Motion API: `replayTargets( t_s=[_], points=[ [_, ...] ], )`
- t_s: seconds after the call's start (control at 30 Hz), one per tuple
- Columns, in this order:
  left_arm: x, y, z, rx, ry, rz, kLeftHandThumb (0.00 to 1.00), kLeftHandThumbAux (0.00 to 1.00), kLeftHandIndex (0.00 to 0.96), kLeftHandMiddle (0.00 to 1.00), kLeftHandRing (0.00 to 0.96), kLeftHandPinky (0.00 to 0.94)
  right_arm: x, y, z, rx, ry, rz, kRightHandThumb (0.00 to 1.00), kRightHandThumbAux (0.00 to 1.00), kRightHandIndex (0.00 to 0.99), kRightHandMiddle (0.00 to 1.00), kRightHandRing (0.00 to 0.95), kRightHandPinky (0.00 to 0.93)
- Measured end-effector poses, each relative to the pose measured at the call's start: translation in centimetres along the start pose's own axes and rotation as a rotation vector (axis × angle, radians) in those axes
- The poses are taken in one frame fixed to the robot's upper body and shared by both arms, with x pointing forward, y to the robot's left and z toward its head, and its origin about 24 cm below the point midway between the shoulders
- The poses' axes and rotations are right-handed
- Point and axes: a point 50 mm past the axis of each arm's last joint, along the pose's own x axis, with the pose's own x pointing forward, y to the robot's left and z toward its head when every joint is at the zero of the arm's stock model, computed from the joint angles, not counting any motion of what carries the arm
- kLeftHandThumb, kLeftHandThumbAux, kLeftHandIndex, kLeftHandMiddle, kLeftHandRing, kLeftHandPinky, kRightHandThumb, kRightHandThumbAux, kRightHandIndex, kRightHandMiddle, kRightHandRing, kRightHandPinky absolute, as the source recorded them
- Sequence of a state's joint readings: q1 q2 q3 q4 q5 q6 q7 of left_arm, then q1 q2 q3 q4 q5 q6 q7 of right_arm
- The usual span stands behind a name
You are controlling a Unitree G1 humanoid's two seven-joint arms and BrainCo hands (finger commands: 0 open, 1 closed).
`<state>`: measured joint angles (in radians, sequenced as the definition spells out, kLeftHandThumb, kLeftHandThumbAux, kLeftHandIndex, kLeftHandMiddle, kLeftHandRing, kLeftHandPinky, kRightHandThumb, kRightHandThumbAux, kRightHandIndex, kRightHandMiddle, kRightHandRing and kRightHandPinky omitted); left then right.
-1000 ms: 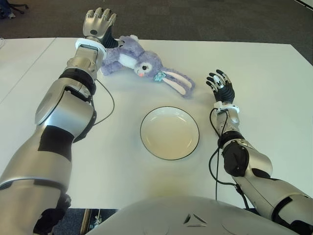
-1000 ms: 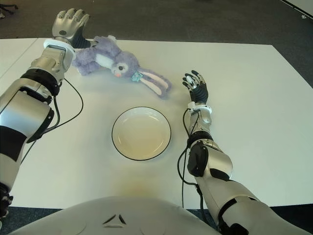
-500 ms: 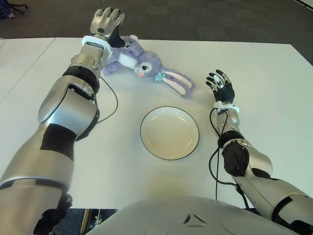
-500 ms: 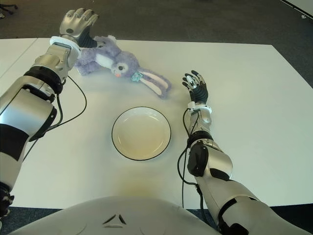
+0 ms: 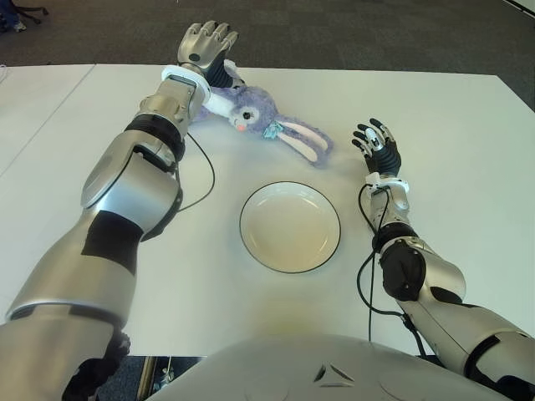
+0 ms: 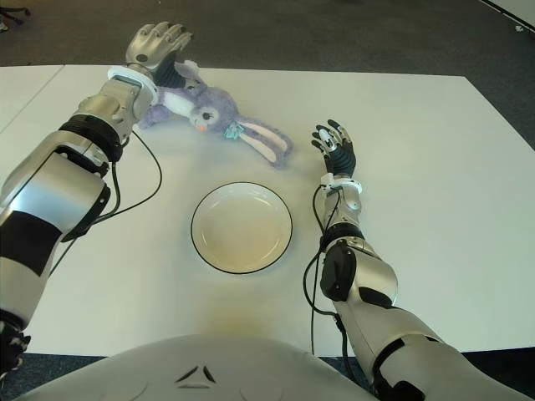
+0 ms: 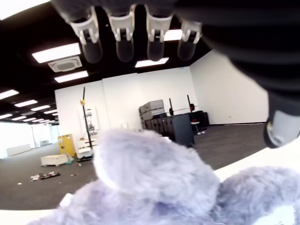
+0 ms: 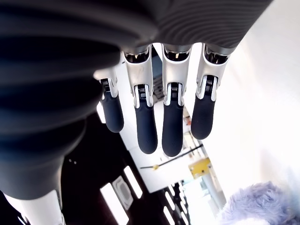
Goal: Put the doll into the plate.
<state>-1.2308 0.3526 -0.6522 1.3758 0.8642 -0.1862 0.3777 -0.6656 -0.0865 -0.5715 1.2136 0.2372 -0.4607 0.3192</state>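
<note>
We are seeing one purple doll [image 5: 251, 109] lying on the white table [image 5: 451, 125] behind one plate [image 5: 290, 226], our left hand [image 5: 205, 46] hovering over it with fingers spread, our right hand [image 5: 378, 146] waiting beside, fingers loose, gripping nothing

A white table [image 5: 468, 159] stands on dark carpet [image 5: 351, 33], with a second table [image 5: 33, 109] adjoining it.
</note>
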Motion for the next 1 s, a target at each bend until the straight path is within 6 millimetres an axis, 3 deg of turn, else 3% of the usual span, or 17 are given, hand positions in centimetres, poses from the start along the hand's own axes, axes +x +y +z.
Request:
replayTargets(
  t_s=[0.47,1.0],
  points=[
    [-0.2,-1.5,1.9,-0.034,-0.056,-0.086,0.118,0.491,0.000,0.000,0.007,0.000,0.0,0.0,0.0,-0.004,0.001,-0.014,0.095,0.750,0.221,0.346,0.349,0.340],
    [-1.2,-4.0,2.9,-0.058,-0.072,-0.197,0.119,0.484,0.033,0.000,0.002,0.000,0.0,0.0,0.0,-0.005,0.001,-0.029,0.136,0.737,0.208,0.340,0.327,0.289]
  ],
)
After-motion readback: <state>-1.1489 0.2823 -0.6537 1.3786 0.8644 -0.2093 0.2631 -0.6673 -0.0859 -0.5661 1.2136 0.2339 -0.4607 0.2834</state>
